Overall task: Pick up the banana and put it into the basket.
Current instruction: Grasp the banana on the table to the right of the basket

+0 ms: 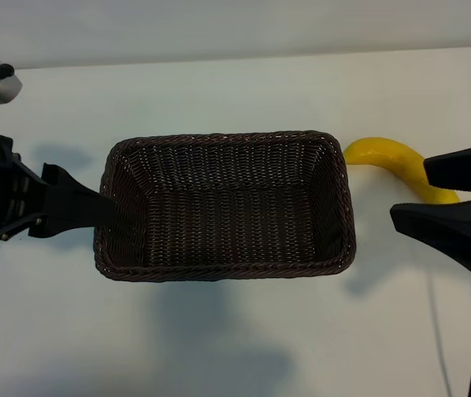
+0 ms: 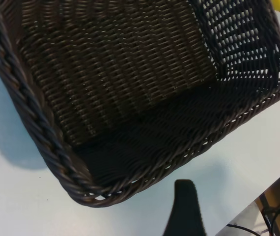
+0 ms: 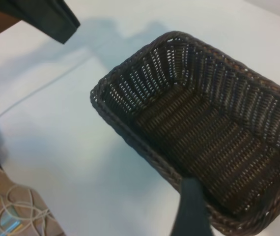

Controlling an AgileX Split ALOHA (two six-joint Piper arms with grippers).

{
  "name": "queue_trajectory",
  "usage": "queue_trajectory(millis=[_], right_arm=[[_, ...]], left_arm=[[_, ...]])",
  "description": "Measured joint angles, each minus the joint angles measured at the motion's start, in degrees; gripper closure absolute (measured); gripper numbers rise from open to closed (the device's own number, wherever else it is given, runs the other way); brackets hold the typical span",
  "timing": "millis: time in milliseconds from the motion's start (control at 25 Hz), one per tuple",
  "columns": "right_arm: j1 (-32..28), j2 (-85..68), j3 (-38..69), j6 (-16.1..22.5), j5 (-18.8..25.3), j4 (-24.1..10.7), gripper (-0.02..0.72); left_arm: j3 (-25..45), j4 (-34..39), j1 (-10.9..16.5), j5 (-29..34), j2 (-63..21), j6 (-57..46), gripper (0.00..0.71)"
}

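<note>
A: Where is the banana (image 1: 394,160) relative to the hands?

B: It lies on the white table (image 1: 219,91), outside the basket (image 1: 128,161), by the basket's short end on the right arm's side. The right gripper (image 1: 434,192) hangs just beside it with its two dark fingers spread apart; the banana's far end runs between and under them, but nothing is clamped.

A: And the left one?

B: The left gripper (image 1: 107,211) sits at the opposite short end of the basket, its fingertip over the rim there. From its wrist camera one black finger (image 2: 184,209) shows just outside the basket's corner, and a sliver of yellow peeks past the far wall. Its jaws stand wide, holding nothing.

A: Anything inside the basket?

B: Only dark wicker weave shows on its floor and sloping walls, from both wrist cameras.
</note>
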Motion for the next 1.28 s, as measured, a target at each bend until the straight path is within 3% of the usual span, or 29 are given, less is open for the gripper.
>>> queue_trajectory(millis=[120,320,400,480,560,680,920,1120,1280], right_arm=[[0.00,0.59,-4.09,5.53,1.63,-6.32,0.178],[0.00,9.05,-12.06,20.95,3.61,-26.31,0.178],[0.00,14.25,-14.42,24.14,4.49,-30.45,0.178],[0.00,19.58,-16.83,25.42,5.57,-31.89,0.178],[-0.28,25.28,-19.64,25.66,7.12,-31.79,0.178],[-3.02,32.66,-23.12,24.45,9.19,-27.84,0.180],[-12.07,43.09,-25.09,15.13,12.89,-14.53,0.224],[-13.18,48.50,-25.20,12.83,12.77,-13.49,0.255],[-13.18,52.23,-25.20,12.46,11.85,-15.31,0.258]], left_arm=[[0.00,0.15,0.00,-0.02,-0.05,-0.13,0.137],[0.00,0.15,0.00,-0.02,-0.07,0.03,0.137],[0.00,0.15,0.00,-0.02,-0.07,0.03,0.137],[0.00,0.15,0.00,0.03,-0.24,0.16,0.137],[0.00,0.10,0.00,0.08,-0.70,0.42,0.137],[0.00,-0.66,0.00,0.23,-1.88,1.26,0.137],[0.00,-1.15,0.00,0.36,-4.01,1.59,0.137],[0.00,-1.38,0.00,0.40,-4.11,1.61,0.137],[0.00,-2.19,0.00,0.40,-4.11,1.61,0.137]])
